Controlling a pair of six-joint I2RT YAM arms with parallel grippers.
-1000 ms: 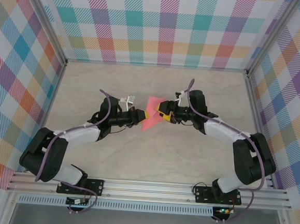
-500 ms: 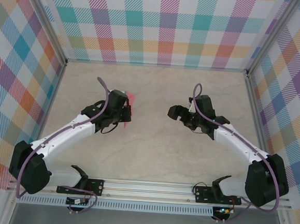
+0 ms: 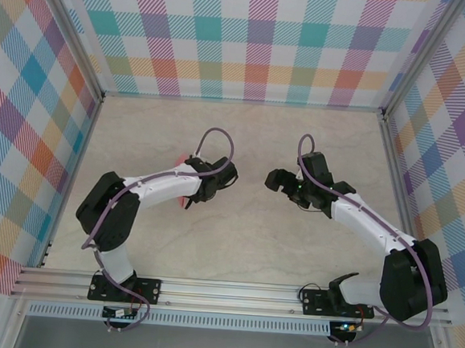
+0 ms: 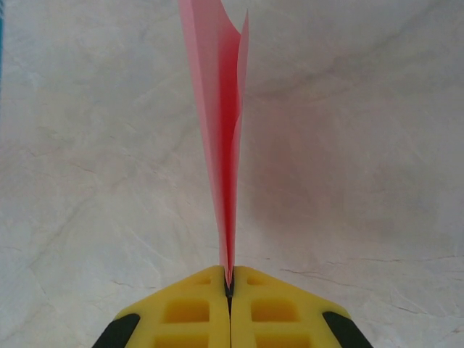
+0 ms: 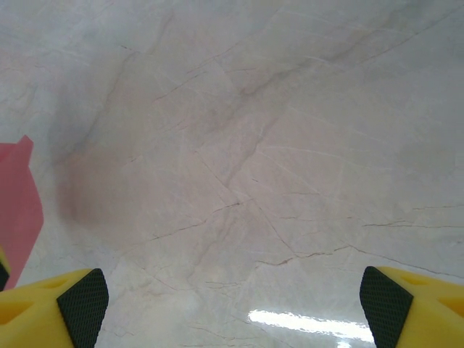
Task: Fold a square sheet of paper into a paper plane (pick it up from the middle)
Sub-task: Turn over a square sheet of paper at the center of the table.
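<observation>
Left gripper (image 4: 229, 288): pressed together, pinching the paper plane (image 4: 217, 123) by its folded edge, so the paper stands edge-on out of the yellow pads
Paper plane: narrow salmon-pink layers lying close against each other and running away from the pads over the table (image 4: 377, 145); I cannot tell whether its far end touches the surface
Seen from above: only a pink sliver shows beside the left forearm, left of the table's middle
Right gripper (image 5: 233, 308): spread wide with nothing between the pads and bare marble beneath; a pink piece of the paper sits at the left edge of its wrist view
Spacing: the two grippers are apart, each on its own side of the middle
Just changed: a second ago both grippers met on the paper at the centre; since then the right one has let go and drawn back, and the left has carried the paper off alone and curled its forearm inward
Meaning: probably the two-handed creasing is over and one grip now bears the plane
Left to do: likely setting it down
Risk: thin layers could splay or slip on release
</observation>
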